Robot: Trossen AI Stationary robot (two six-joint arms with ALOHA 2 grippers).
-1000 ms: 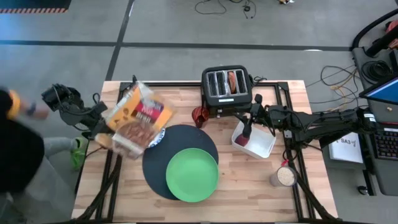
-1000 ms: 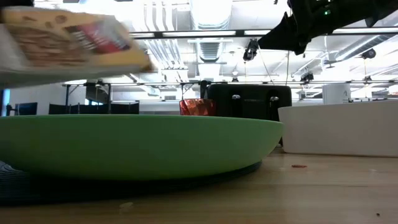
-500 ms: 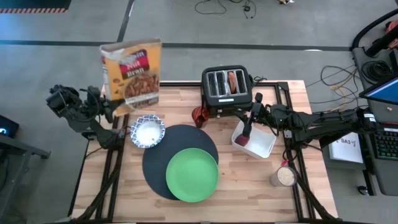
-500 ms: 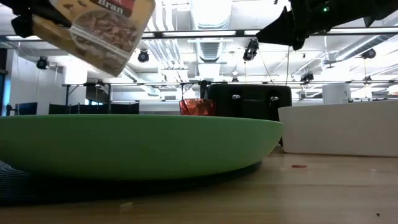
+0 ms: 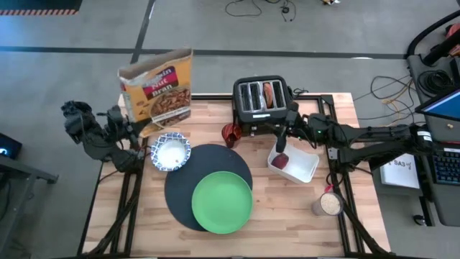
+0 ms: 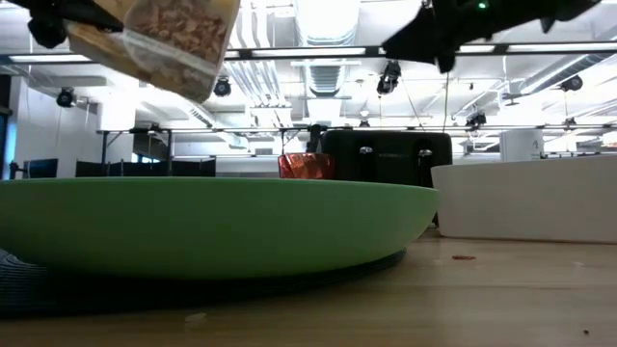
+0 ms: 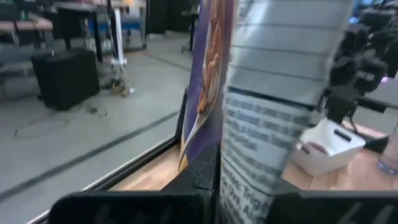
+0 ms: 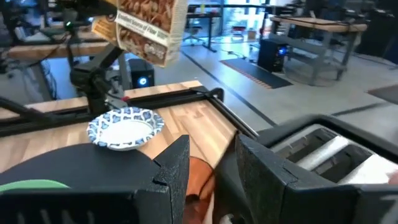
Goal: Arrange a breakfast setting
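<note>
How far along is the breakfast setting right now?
Done: green plate sits on the black mat, with the bowl at its edge. In hand: left gripper holds the cereal box upright. Left: the red food lump lies in the white tray below the right gripper.

Desk [image 5: 287, 208]: pale wood planks, matt. Lime-green round plate [image 5: 222, 202] smooth, plastic-looking; big round black mat [image 5: 180, 198] matt. Cereal box [image 5: 157, 93]: printed cardboard.

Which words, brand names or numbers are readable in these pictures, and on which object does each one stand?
"Nut Bran": on the front of the orange-and-yellow cardboard cereal box clamped in the left gripper, high view.
Grey print on the box's white side panel, left wrist view: too blurred to read.
The black four-slot toaster and the white rectangular tray show no readable text.
</note>
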